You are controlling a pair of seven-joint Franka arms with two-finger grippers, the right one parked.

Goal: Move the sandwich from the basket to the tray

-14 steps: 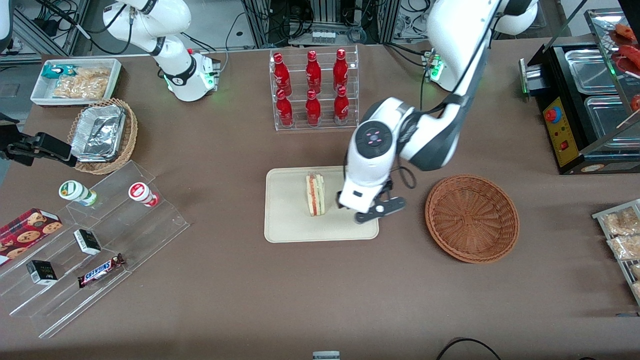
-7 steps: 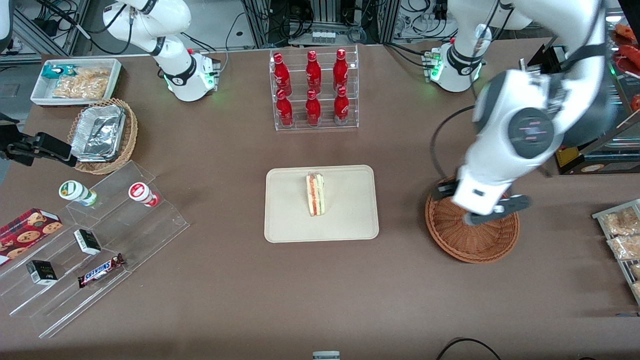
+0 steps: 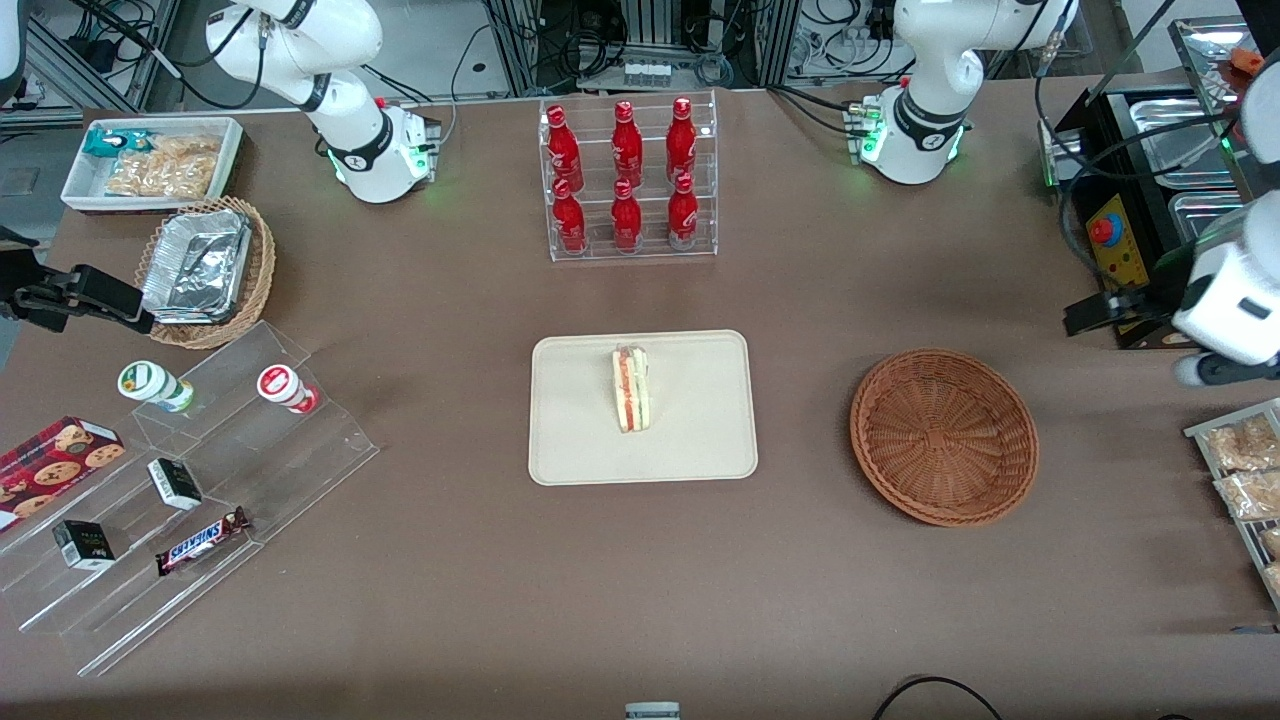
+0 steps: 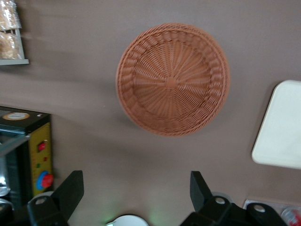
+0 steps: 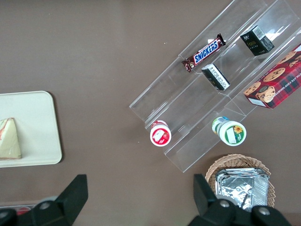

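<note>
1. Hanging over the table at the working arm's end, the gripper [image 4: 134, 197] has its two fingers [image 4: 70, 188] spread wide apart with nothing between them.
2. In the front view the gripper [image 3: 1150, 340] sits high near the edge of the picture, above the bare brown table [image 3: 640, 560] and close to a black appliance with a red button [image 3: 1120, 250].
3. Below the gripper, as the wrist camera shows it, lies the round reddish-brown basket [image 4: 173, 79], which holds nothing; only its woven bottom shows.
4. In the front view the basket [image 3: 943, 436] rests flat on the table, well apart from the gripper, between the appliance end and the tray.
5. The cream tray [image 3: 690, 450] lies near the middle of the table, beside the basket but not touching it.
6. The sandwich [image 3: 631, 388] stands on the tray near its middle, its red and green filling edge facing up toward the camera, free of any grip.
7. A clear rack of red bottles [image 3: 626, 178] stands farther from the front camera than the tray.
8. Toward the parked arm's end there are a clear stepped stand with a chocolate bar [image 3: 203, 540], a tan basket with foil trays [image 3: 205, 270] and a white bin of snacks [image 3: 150, 165].
9. Bagged snacks on a rack [image 3: 1240, 470] lie at the working arm's end, nearer the front camera than the gripper.
</note>
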